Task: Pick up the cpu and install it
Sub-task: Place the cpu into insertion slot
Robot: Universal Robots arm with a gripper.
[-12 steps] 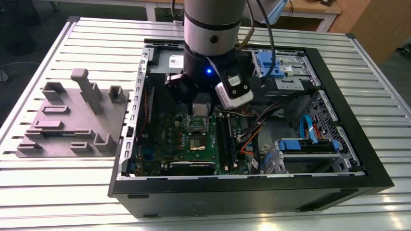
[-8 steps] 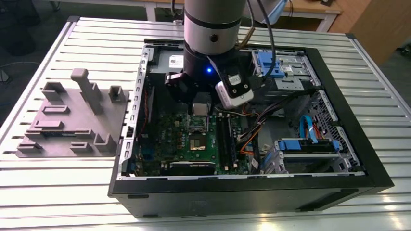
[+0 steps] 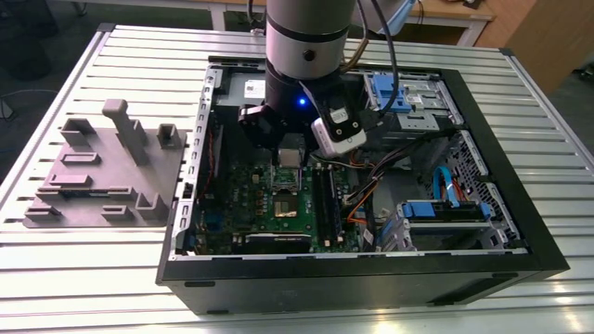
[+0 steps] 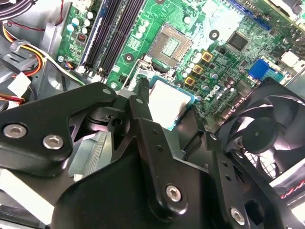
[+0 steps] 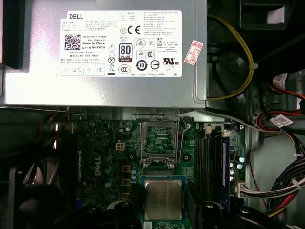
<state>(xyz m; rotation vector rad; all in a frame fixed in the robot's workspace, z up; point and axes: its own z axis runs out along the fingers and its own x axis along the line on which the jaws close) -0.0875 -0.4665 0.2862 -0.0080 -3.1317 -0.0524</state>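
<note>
Looks like the gripper [image 5: 164, 210] is clamped on the cpu [image 5: 163, 198], flat over the motherboard [image 5: 102, 157], with the empty socket [image 5: 159, 140] just beyond, away from the grey box [image 5: 28, 57].

The case [image 3: 352, 296] is sitting on the table [image 3: 111, 278], the tray [image 3: 93, 182] lying to the exterior view's left; inside, the cpu [image 5: 163, 199] is hanging in the gripper [image 4: 167, 106] over the motherboard [image 5: 102, 157], beside the socket [image 5: 159, 140].
</note>
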